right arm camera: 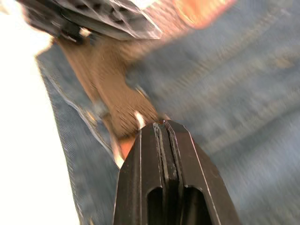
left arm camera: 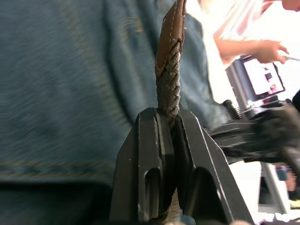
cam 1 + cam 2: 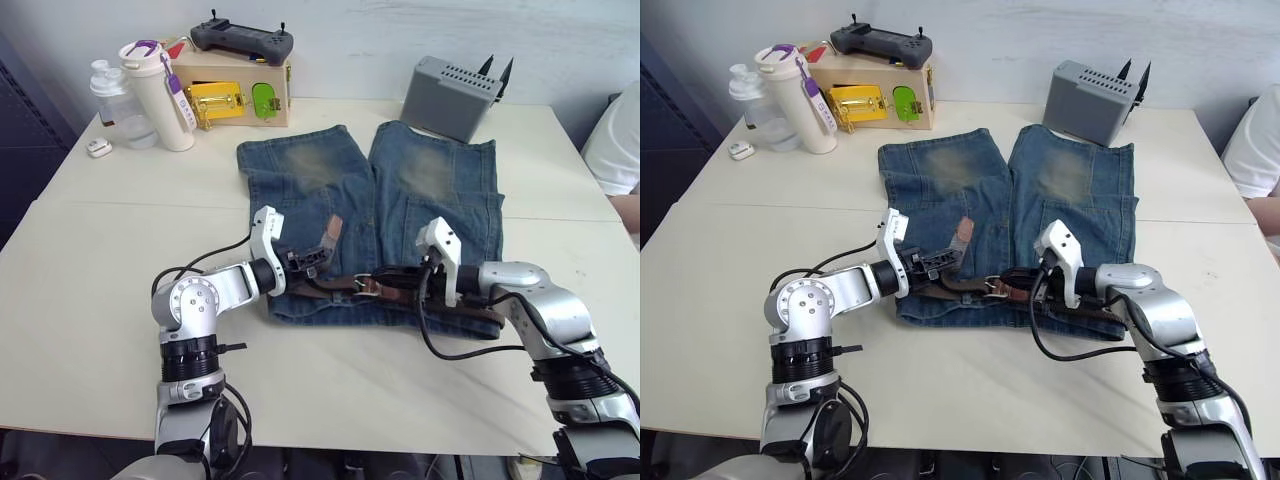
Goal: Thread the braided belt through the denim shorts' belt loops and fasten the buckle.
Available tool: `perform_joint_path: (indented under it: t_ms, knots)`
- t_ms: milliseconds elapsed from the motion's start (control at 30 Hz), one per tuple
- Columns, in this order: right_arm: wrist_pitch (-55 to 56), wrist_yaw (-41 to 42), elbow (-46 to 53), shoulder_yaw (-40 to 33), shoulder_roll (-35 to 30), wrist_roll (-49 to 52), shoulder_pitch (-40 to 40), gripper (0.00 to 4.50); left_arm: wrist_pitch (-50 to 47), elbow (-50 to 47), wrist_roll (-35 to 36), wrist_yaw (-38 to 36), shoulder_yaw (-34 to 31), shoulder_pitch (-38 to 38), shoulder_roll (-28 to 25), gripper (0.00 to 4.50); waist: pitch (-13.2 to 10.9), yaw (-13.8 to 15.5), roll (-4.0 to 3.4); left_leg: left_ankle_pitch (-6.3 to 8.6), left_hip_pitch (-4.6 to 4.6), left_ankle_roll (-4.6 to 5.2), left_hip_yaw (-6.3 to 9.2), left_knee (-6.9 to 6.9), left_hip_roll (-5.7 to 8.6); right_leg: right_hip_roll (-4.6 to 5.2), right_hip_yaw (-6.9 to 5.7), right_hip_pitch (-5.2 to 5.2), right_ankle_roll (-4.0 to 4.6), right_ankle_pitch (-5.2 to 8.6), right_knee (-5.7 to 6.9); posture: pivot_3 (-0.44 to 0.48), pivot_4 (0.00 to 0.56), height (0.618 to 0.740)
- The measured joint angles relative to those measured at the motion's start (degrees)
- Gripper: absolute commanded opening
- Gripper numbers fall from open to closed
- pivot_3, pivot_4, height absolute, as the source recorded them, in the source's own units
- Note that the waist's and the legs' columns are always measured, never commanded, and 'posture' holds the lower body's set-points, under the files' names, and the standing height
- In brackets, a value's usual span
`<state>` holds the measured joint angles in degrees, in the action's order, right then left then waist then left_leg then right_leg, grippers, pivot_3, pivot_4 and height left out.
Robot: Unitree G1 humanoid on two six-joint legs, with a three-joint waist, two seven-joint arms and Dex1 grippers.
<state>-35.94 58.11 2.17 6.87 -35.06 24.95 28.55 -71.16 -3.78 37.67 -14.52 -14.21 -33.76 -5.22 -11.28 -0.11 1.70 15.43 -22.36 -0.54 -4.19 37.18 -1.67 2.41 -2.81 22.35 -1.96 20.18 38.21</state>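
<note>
Cream table (image 3: 90, 300), large and pale, set against a light wall. Denim shorts (image 3: 300, 170): mid-blue with faded patches on both legs, laid flat at the table's middle, legs toward the wall, waistband toward the robot. Grey box (image 3: 452, 96): ridged top, standing at the far edge just beyond the right-hand leg. Cardboard box (image 3: 232, 95): far left, with yellow and green fittings on its front and a black handheld controller (image 3: 243, 40) resting on top. White bottle (image 3: 160, 95) with a purple-trimmed strap, beside a clear bottle (image 3: 118, 105); small white object (image 3: 98, 147) nearby on the table. Person's white sleeve (image 3: 618, 140) at the right edge. Braided belt (image 3: 345, 285): dark brown, lying along the waistband between the two arms, its tan leather tip (image 3: 330, 229) raised and slanting up over the left-hand leg. Left gripper (image 3: 312, 258): clamped on the braided belt just below the tip, as the left wrist view shows the weave pinched between both fingers. Right gripper (image 3: 388, 275): fingers pressed together at the waistband, touching the belt beside the buckle (image 3: 367, 285); whether anything is pinched between them cannot be told. Buckle: small, silver, on the waistband's middle.
</note>
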Motion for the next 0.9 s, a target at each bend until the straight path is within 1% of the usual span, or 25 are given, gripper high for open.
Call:
perform_joint_path:
  t_ms: [67,133,267,367,467,900]
  knots:
    - [0.00,1.22,-1.75,0.69,0.10,-0.22,0.98,0.01,4.70,-0.26,-1.76,-0.57,2.13,0.87,-0.32,0.00,0.00,0.16,0.00,0.01,-0.02,0.02,0.00,0.03,0.02,0.03,-0.01,0.00,0.00,0.00,0.00,0.000,0.150,0.735]
    - [-0.17,2.63,-2.79,1.18,0.09,-0.23,2.00,0.01,8.53,-0.32,-2.65,-0.66,2.96,0.94,-0.29,0.00,0.00,0.11,0.00,0.01,-0.03,0.04,0.00,0.04,0.01,0.03,-0.01,0.00,0.00,0.00,0.00,0.000,0.150,0.735]
    - [0.37,4.80,-5.25,3.05,0.32,-1.21,2.91,0.01,13.93,-0.53,-3.81,-1.94,4.51,0.85,-1.11,0.00,0.00,0.00,0.00,0.01,-0.03,0.04,0.00,0.00,0.00,0.02,-0.02,0.01,0.00,0.00,0.00,0.000,0.150,0.735]
    - [2.13,5.04,-8.15,3.67,1.50,-2.44,3.82,0.01,15.57,-1.64,-4.48,-3.15,6.83,1.35,-2.72,0.00,0.00,-0.24,0.00,0.01,-0.01,0.04,-0.02,-0.02,-0.02,0.00,0.00,0.03,0.00,0.00,0.01,0.000,0.150,0.735]
    - [3.18,5.91,-9.88,3.95,1.63,-3.13,4.68,0.01,16.51,-3.16,-4.56,-3.86,8.59,2.88,-3.01,0.00,0.00,-0.08,0.00,0.01,-0.01,0.04,-0.01,-0.01,-0.02,0.01,-0.01,0.00,0.00,0.00,0.00,0.000,0.150,0.735]
    - [2.93,9.59,-12.93,4.63,2.43,-3.65,6.46,0.01,17.13,-4.80,-4.85,-3.91,10.52,4.87,-4.99,0.00,0.00,-0.15,0.00,0.03,0.00,0.08,-0.01,-0.01,-0.03,0.02,-0.01,-0.01,0.00,0.00,-0.01,0.000,0.150,0.735]
